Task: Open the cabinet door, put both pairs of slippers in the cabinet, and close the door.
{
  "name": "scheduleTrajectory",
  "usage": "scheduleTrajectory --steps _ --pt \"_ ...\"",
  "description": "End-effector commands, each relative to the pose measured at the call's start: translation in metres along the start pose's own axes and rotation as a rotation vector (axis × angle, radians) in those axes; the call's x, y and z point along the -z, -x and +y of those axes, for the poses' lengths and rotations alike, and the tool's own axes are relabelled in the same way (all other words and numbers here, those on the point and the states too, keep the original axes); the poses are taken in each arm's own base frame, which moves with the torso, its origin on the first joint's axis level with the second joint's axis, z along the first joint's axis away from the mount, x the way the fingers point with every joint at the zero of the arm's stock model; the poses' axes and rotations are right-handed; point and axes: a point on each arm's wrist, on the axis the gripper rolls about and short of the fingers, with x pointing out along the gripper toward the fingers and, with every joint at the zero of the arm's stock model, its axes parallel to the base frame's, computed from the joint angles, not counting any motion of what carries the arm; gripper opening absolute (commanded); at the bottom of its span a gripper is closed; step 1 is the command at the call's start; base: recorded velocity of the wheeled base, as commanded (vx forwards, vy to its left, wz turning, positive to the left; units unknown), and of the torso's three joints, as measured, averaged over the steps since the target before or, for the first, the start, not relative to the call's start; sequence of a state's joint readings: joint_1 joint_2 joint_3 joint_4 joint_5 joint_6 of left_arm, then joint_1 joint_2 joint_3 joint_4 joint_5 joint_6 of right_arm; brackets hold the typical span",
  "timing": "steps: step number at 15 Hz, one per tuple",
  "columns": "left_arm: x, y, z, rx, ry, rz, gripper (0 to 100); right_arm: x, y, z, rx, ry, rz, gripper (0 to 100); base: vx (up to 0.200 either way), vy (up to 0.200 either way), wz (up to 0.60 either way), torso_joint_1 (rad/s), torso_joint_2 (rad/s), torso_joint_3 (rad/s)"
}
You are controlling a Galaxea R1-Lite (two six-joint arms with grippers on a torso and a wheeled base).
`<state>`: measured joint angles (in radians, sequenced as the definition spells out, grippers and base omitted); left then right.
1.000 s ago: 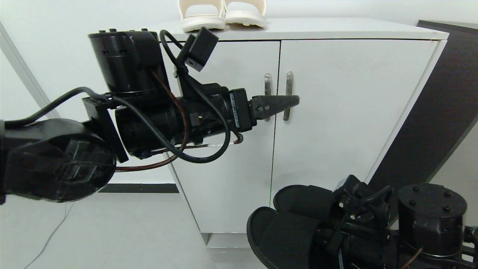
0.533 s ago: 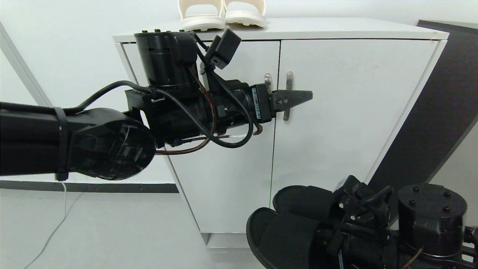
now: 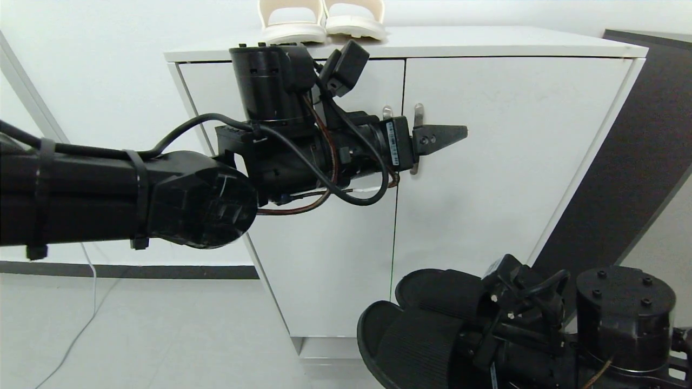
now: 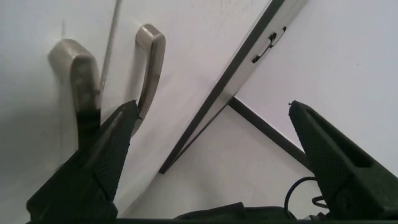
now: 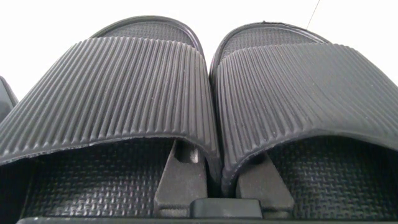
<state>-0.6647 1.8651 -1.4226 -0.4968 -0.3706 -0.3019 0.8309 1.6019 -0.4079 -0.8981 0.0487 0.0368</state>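
The white cabinet point(image 3: 486, 162) has both doors shut, with two metal handles point(image 3: 417, 114) at the centre seam. My left gripper point(image 3: 458, 132) is level with the handles, just in front of the right door, and it is open. In the left wrist view the left gripper point(image 4: 212, 107) has the two handles point(image 4: 149, 68) by one finger point(image 4: 99, 162), with nothing between the fingers. A white pair of slippers point(image 3: 323, 21) sits on the cabinet top. Low at the right, my right gripper point(image 5: 221, 180) is shut on the black slippers point(image 3: 427, 329), its fingers point(image 5: 180, 177) tucked under the straps point(image 5: 112, 87).
Grey floor point(image 3: 162, 335) lies open to the left of the cabinet, with a thin cable point(image 3: 75, 335) trailing across it. A dark panel point(image 3: 621, 162) stands against the cabinet's right side. A white wall point(image 3: 97, 81) is behind.
My left arm has shifted a little further right, carrying its gripper from in front of the handles to just past them. The right arm and black slippers have stayed put.
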Motion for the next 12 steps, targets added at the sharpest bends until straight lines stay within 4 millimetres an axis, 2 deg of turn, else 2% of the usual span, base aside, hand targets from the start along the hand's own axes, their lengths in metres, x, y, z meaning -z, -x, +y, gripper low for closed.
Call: scheduleTrajectory --steps 1,8,9,12 --pt "0.003 -0.006 0.001 -0.002 0.006 0.013 100 0.000 0.000 0.000 -0.001 0.000 0.000 0 0.000 0.000 0.00 0.000 0.00 0.000" --pt "0.003 -0.016 -0.008 0.024 0.006 0.022 100 0.000 0.001 0.000 -0.001 0.000 -0.001 0 0.000 0.000 0.00 0.000 0.00 0.000" --pt "0.003 -0.016 -0.008 0.023 0.008 0.024 0 0.000 0.001 0.000 -0.001 0.000 -0.001 0 0.000 0.000 0.00 0.000 0.00 0.000" --pt "0.001 -0.012 -0.011 0.027 0.005 0.020 0 0.002 0.002 0.001 -0.016 0.001 0.004 0 0.000 0.000 0.00 0.000 0.00 0.000"
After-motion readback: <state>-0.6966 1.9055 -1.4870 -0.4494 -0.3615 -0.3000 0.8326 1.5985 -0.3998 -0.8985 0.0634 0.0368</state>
